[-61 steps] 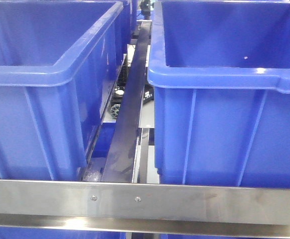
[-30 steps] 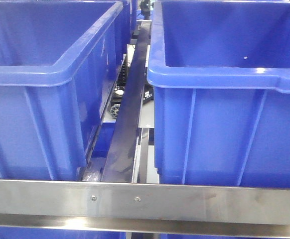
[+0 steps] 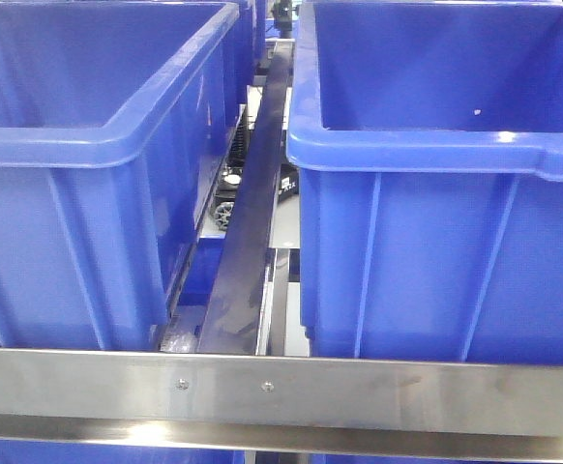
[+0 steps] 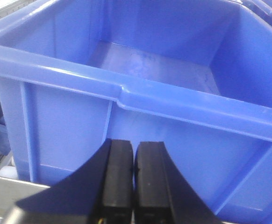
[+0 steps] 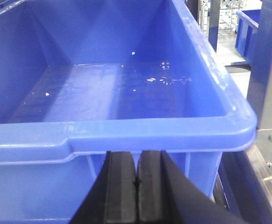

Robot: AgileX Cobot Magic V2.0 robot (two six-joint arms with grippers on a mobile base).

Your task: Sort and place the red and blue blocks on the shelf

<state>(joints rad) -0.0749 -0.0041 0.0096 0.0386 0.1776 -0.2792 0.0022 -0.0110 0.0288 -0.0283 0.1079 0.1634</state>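
Nothing has changed in the front view over the last second: same framing, same two bins, no arm in shot, so I'd read this as a pause or a slow approach, not a placement in progress. Left to right: the left blue bin (image 3: 98, 145) sits on the shelf with its thick rolled rim facing us, and what shows of its interior is bare. Between the bins runs a dark divider rail (image 3: 252, 222), with a narrow gap on each side and some small hardware visible down in it; that slot looks too tight for a gripper. The right blue bin (image 3: 436, 155) is the same type, rim near the rail, floor mostly out of sight from here. Across the bottom, a steel shelf rail (image 3: 281, 391) with two screws marks the front edge. Left wrist view: the left gripper (image 4: 134, 158) has its black pads pressed together, nothing between them, hovering just in front of the outer wall of a bin (image 4: 182, 100) and below its lip; the bin floor is bare. Right wrist view: the right gripper (image 5: 137, 179) is closed the same way, also holding nothing, below the rim of its bin (image 5: 126, 135), whose floor carries only pale specks. A metal upright (image 5: 271, 93) stands close on the right, so little sideways room there. Neither the red nor the blue block is visible in any view; I can't say where they are. Open room is up and over the rims.
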